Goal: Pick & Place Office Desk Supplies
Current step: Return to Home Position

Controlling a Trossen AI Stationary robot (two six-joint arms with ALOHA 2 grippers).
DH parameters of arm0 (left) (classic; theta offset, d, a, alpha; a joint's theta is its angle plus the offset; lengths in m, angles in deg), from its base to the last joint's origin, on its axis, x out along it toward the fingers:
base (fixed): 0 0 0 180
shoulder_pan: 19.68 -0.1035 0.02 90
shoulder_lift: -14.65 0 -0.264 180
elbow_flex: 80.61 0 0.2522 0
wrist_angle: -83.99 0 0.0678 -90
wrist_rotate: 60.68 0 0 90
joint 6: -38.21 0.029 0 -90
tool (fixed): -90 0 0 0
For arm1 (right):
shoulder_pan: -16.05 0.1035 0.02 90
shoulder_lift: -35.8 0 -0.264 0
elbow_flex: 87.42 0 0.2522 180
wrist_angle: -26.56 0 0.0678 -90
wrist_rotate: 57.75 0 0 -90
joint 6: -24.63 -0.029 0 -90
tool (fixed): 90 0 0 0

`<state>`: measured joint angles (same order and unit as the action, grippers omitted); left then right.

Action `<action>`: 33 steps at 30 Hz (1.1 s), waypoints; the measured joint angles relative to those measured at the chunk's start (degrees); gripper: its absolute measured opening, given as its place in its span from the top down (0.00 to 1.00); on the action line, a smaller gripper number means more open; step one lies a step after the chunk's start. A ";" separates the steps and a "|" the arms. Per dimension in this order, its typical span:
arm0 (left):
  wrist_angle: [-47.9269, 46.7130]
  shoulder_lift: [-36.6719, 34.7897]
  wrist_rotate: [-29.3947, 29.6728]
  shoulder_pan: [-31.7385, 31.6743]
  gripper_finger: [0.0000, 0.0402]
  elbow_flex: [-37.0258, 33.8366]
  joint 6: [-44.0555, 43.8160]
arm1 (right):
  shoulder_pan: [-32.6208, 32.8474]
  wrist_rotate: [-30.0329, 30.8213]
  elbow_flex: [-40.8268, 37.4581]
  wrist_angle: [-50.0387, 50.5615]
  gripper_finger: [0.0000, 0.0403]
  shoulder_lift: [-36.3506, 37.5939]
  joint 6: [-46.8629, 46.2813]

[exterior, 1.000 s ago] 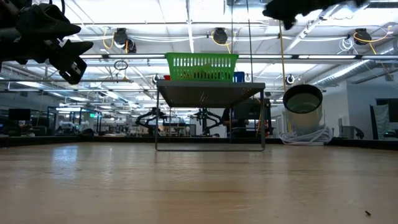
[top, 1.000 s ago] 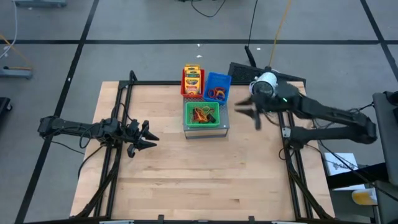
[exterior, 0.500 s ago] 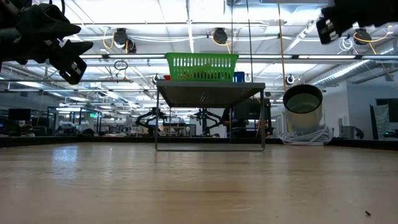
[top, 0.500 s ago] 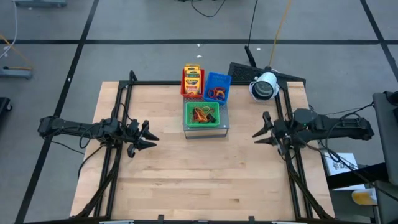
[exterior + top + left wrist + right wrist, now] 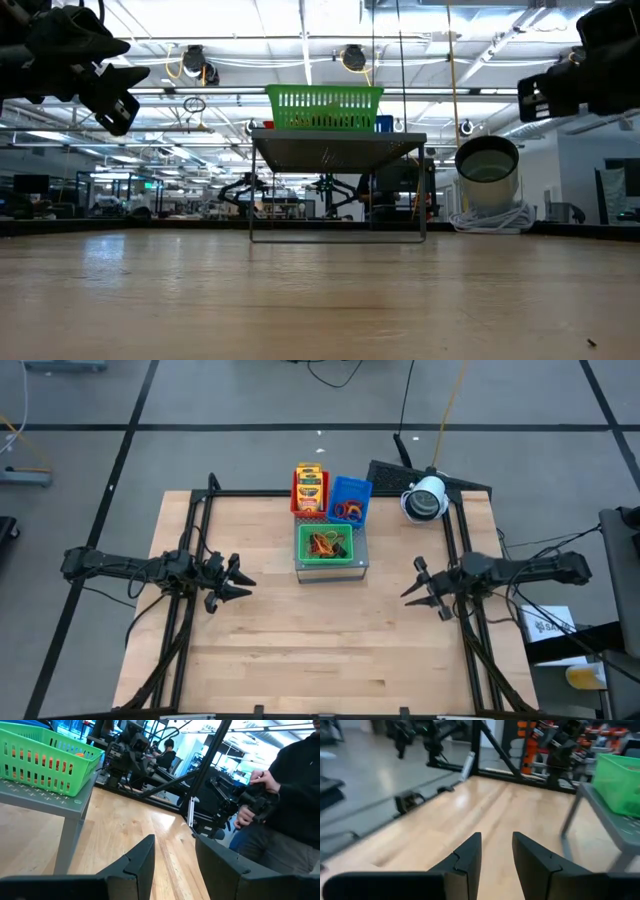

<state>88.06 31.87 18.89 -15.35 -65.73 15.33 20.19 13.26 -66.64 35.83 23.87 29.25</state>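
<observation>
1. The right gripper [image 5: 418,588] had swung from beside the blue tray [image 5: 358,487] down to the frame's right-centre, fingers parted, empty.
2. The left gripper [image 5: 238,580] hung left-centre, likewise parted and empty.
3. Crayon packets [image 5: 310,485] and rubber bands [image 5: 347,510] lay in trays, upper centre: probably light; packets stiff, best pinched across edges; bands limp.

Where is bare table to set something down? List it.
Bare: the near half of the table, and the wood between left gripper and right gripper. Crowded: far middle, where red bin, blue bin, green bin and grey shelf cluster.
</observation>
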 joint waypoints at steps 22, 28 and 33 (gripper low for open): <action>0.00 0.01 0.00 -0.01 0.63 0.00 0.09 | -9.15 4.25 -2.57 2.93 0.80 5.56 2.08; 0.00 0.02 0.00 0.00 0.63 0.00 0.09 | -9.31 4.54 -2.79 5.60 0.81 8.75 2.08; 0.00 0.00 0.00 0.00 0.63 0.00 0.09 | -9.31 7.66 -4.87 4.95 0.82 11.90 -0.74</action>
<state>88.06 31.88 18.89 -15.36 -65.73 15.42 10.88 20.92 -71.51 40.78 35.76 28.51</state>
